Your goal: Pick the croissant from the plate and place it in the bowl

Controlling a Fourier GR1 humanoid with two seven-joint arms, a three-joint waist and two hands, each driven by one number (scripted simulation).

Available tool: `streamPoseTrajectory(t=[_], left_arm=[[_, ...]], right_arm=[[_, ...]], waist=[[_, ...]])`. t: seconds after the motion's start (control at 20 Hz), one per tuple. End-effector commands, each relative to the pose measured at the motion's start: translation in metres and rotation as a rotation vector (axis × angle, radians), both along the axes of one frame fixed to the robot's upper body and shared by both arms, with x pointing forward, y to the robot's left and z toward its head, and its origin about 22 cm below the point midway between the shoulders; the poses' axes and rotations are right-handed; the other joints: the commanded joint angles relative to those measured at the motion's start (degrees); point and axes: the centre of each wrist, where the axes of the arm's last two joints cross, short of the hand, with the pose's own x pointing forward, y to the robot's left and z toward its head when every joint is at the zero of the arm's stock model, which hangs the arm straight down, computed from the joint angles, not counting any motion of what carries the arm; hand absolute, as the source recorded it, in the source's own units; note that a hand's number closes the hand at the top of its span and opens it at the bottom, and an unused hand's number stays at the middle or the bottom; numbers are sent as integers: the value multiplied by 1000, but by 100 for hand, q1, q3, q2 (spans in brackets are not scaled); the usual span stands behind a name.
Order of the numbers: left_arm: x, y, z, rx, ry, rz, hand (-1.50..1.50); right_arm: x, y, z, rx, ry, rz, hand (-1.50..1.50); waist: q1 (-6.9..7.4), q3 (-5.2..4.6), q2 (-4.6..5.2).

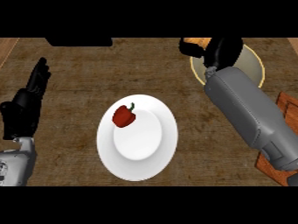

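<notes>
Right hand [223, 50] grips the croissant [196, 43] over the bowl [254, 65] edge.

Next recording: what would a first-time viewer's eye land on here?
A glossy red bell pepper sits on the upper left part of the white round dish at the centre of the view. At upper right, the right robot hand curls round a golden-brown croissant at the far left edge of a round tan dish with a yellow rim. The left robot hand rests open at the left edge, fingers up.
</notes>
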Motion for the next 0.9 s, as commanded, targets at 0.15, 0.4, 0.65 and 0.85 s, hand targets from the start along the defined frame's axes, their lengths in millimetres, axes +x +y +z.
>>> streamPoseTrajectory(t=[0.15,0.4,0.65,0.85], left_arm=[[6,-5,11,6,-11,-3,0],[8,-3,6,-7,-3,-24,0],[11,-11,15,-2,-35,-37,0],[9,-14,8,-5,-21,-46,0]], right_arm=[[10,-86,-24,-169,95,-171,150],[12,-110,-43,-156,101,-211,150],[3,-131,-61,70,154,-221,-150],[1,-146,-52,144,71,-115,-150]], waist=[[62,1,31],[149,5,56],[269,23,125],[295,34,158]])
